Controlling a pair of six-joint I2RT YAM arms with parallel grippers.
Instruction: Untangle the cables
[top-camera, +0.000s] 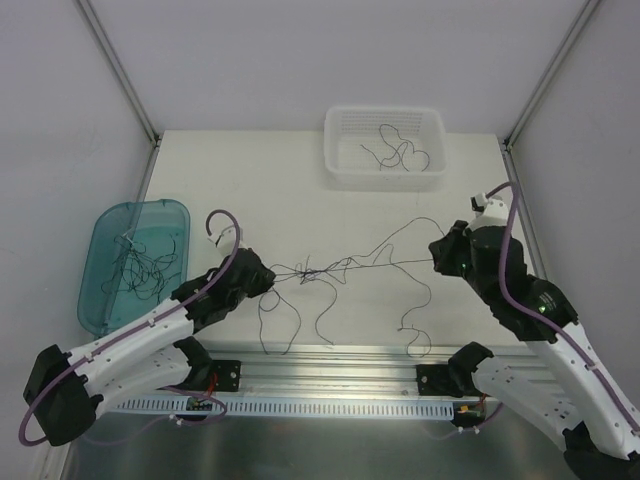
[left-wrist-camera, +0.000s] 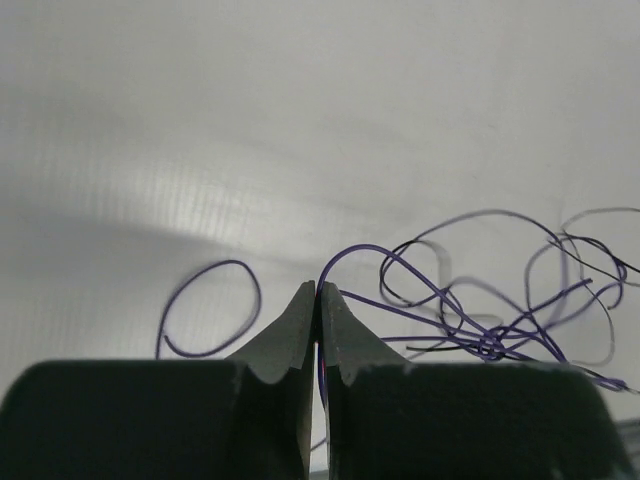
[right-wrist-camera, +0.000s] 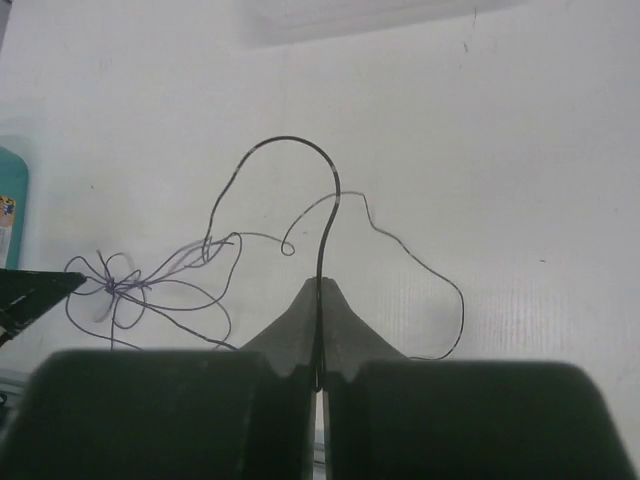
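The cables (top-camera: 310, 270) are seen as hair-thin dark purple and black strands, drawn taut between the left gripper (top-camera: 272, 280) and the right gripper (top-camera: 437, 258). Each gripper is clenched on one strand. A small knot sits near the left gripper, with loose curls trailing between both.

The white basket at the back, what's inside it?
A few thin dark cables lie curled on the floor of the white basket. Nothing else shows; its near wall hides a sliver.
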